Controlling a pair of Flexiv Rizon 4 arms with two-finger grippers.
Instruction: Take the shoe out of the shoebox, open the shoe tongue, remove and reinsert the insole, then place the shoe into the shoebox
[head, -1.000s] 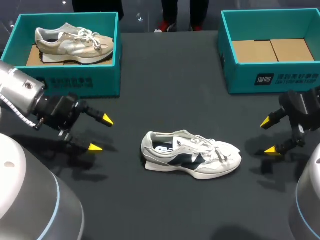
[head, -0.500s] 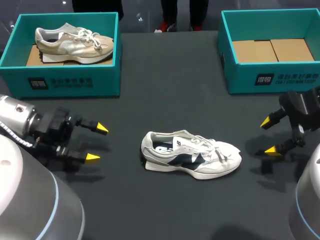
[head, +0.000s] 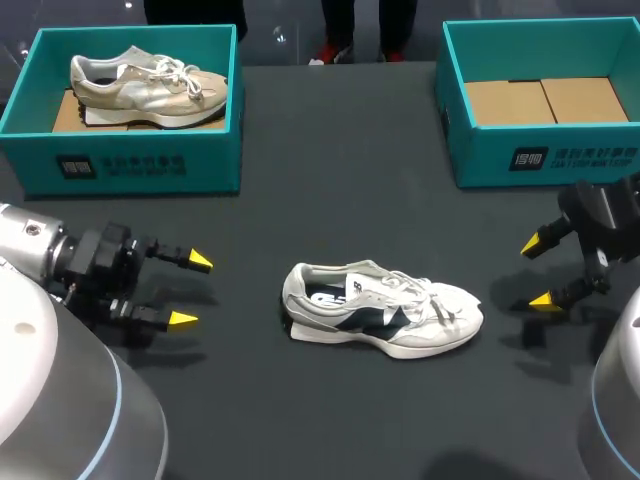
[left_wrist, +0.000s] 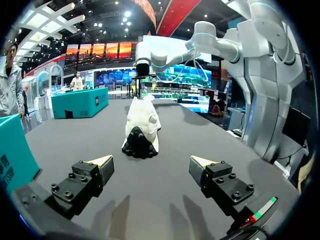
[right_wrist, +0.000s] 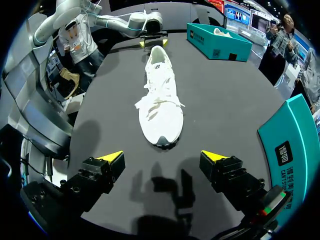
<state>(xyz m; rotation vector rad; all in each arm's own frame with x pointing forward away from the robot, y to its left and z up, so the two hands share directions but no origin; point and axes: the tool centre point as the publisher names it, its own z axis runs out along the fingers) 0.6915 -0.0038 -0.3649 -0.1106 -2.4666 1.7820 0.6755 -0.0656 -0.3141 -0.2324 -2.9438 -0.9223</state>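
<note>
Left jaws: wide open, empty, facing the heel. Shoe (head: 383, 310): unboxed, upright, centre of worktop (head: 330, 200). Right jaws: spread, empty, facing the toe. Step, likely: tongue opening. You should next steady the shoe.

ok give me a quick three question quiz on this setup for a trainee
1. True or false: the white shoe lies on the table between the left gripper and the right gripper, touching neither.
2. Where is the beige shoe? A: in the left shoebox. B: in the right shoebox. C: on the table.
3. Which end of the white shoe points toward the right gripper, and are that gripper's fingers open or shut?
Key: 1 true; 2 A; 3 the toe, open.
</note>
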